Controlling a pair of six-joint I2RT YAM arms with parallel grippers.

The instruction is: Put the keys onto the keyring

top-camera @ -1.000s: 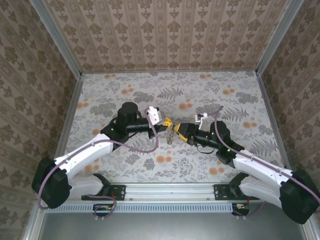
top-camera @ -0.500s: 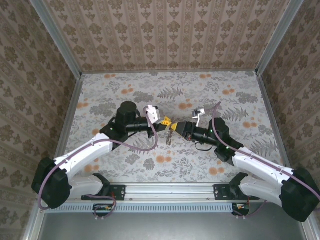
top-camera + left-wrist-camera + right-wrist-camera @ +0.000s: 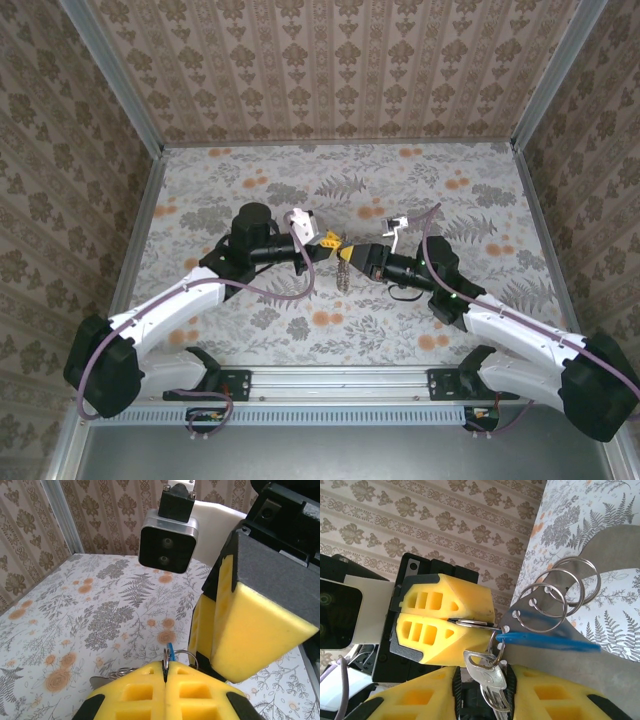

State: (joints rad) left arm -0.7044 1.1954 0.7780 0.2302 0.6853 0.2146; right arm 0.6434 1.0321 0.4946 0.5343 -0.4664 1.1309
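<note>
While your two grippers meet tip to tip above the middle of the table (image 3: 220,180), the whole bunch is held in the air between them, clear of the surface. Your left gripper (image 3: 332,243) has its yellow fingers pressed flat together on the keyring (image 3: 470,624), a thin wire loop that shows edge-on in the seam between them. The keys (image 3: 481,664) hook onto that loop by their silver heads. Their blades run back between the fingers of your right gripper (image 3: 487,679), which stand part open and do not yet clamp them. A blue tag (image 3: 545,642) sticks out sideways from the same bunch. It lies against a grey metal plate (image 3: 615,585) that carries three rings (image 3: 555,597), overlapping one another.
</note>
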